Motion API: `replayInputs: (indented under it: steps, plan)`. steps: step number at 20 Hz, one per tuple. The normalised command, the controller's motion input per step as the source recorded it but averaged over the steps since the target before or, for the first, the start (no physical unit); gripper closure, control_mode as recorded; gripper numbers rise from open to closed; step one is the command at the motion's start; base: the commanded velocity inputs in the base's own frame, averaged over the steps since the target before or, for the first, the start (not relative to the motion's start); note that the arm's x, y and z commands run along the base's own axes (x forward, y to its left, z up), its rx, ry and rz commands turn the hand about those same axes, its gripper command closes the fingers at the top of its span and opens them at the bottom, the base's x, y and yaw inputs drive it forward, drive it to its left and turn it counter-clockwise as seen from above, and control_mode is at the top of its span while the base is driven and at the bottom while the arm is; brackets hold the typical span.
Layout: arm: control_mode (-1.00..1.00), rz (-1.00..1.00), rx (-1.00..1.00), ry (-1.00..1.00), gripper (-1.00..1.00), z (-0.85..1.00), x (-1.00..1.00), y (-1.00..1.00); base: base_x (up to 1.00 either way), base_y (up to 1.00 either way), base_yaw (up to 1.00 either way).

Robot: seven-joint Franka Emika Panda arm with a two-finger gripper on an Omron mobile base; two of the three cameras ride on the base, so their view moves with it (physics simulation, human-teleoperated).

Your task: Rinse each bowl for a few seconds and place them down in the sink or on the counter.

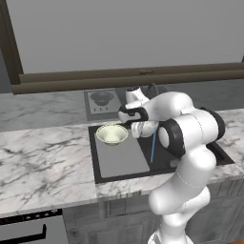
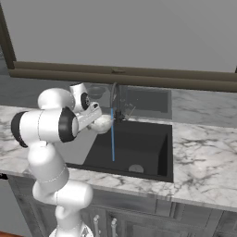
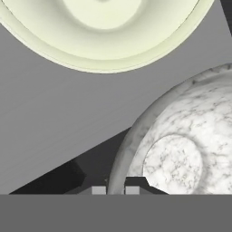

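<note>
Bowls: the speckled grey-white bowl (image 3: pixel 190 149) is hanging off the gripper (image 3: pixel 115 189), w/ the jaws pinching together on its near rim, as the hand view is showing at its bottom edge. From the right base view it is sitting just left of the thin blue water stream (image 2: pixel 112 134) that is running from the dark arched tap (image 2: pixel 114 95); beside it, not clearly under it, so whether water is hitting it I can't tell. The cream bowl (image 1: pixel 112 134), greenish inside, is resting upright on the flat grey panel (image 1: pixel 121 159) at the left part of the black sink (image 2: pixel 139 143), close to the gripper but apart from it; in the hand view it is lying right next to the held one w/ a strip of grey panel between. Around the basin the white marble tabletop (image 1: pixel 43 157) is spreading to both sides, and behind it a dark brown ledge (image 1: pixel 124 76) is running along the wall. Progress, as a judgement: tap is on and one bowl is in hand near the stream, so rinse of the speckled one looks like the step underway. Cream bowl is already sitting in the sink, but rinsed or not, the pics aren't telling. Left to do at least: get the speckled bowl properly under the water for a few secs, then set it down in the sink or on the tabletop.
</note>
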Motion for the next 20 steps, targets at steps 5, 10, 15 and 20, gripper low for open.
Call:
replayInputs:
  steps: [5, 10, 15, 20]
  plan:
    - [-1.00, 0.00, 0.00, 0.00, 1.00, -0.04, 0.23, 0.00, 0.00, 0.00, 0.00]
    - [-1.00, 0.00, -0.01, 0.00, 1.00, 0.00, 0.07, -0.01, 0.00, 0.00, 0.00]
    - [-1.00, 0.00, 0.00, -0.03, 1.00, 0.00, -0.09, -0.01, 0.00, 0.00, 0.00]
    - [-1.00, -0.03, 0.00, -0.03, 1.00, 0.00, -0.19, 0.00, 0.00, 0.00, 0.00]
